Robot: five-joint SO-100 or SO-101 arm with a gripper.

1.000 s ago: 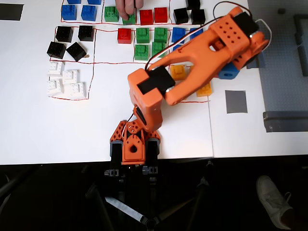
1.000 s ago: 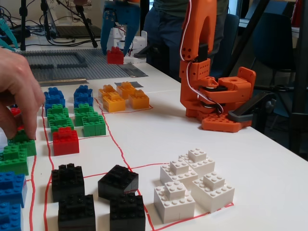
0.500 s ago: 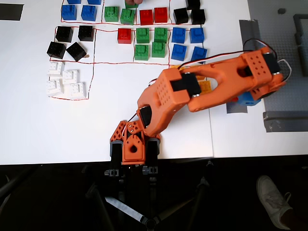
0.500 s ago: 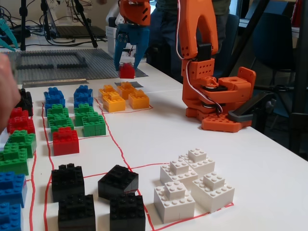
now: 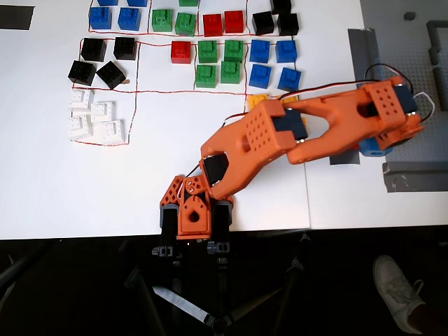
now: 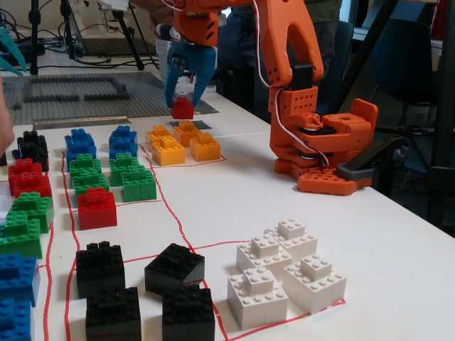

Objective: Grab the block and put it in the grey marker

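Observation:
The red block (image 6: 183,108) sits between the blue fingers (image 6: 201,71) of my gripper (image 6: 183,101), which is shut on it at or just above the table; I cannot tell which. In the overhead view the gripper (image 5: 373,147) covers the block. The grey marker (image 6: 192,125) is a small tape patch just in front of the held block, behind the yellow blocks. In the overhead view the marker (image 5: 344,157) is half hidden under the arm, just left of the gripper.
Rows of blue, green, red (image 5: 180,51), black and white (image 6: 284,273) blocks lie in red-outlined fields. Yellow blocks (image 6: 178,145) lie close to the marker. A grey studded baseplate (image 5: 406,42) and a long grey tape strip (image 5: 364,56) lie beyond. The arm's base (image 5: 190,210) stands at the table's front edge.

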